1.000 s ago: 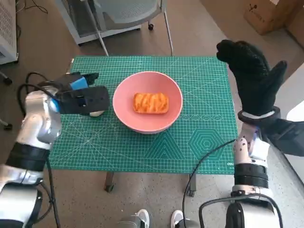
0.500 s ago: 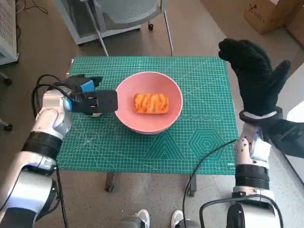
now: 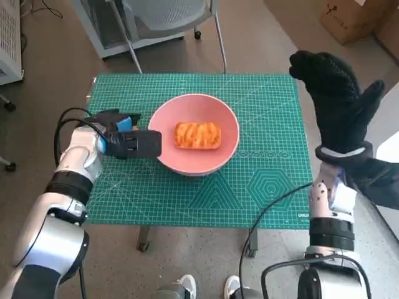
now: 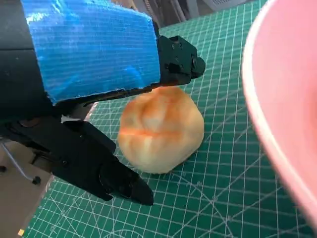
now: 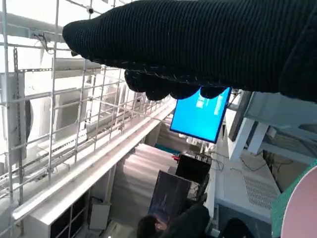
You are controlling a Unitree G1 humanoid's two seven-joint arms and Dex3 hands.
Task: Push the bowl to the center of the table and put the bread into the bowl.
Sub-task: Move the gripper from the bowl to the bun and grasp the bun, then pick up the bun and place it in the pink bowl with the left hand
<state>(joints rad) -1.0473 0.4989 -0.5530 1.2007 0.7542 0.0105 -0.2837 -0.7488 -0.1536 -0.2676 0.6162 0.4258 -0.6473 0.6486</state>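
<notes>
L hand [image 3: 128,142] fingers straddle roll [image 4: 161,129], not yet clamped. Close evenly, lift over bowl [image 3: 215,163] rim w/o nudging it. R hand [image 3: 336,103] raised, spread, empty.

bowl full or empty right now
Not empty: the pink bowl sits upright on the green mat with one golden bread lying inside it.
</notes>
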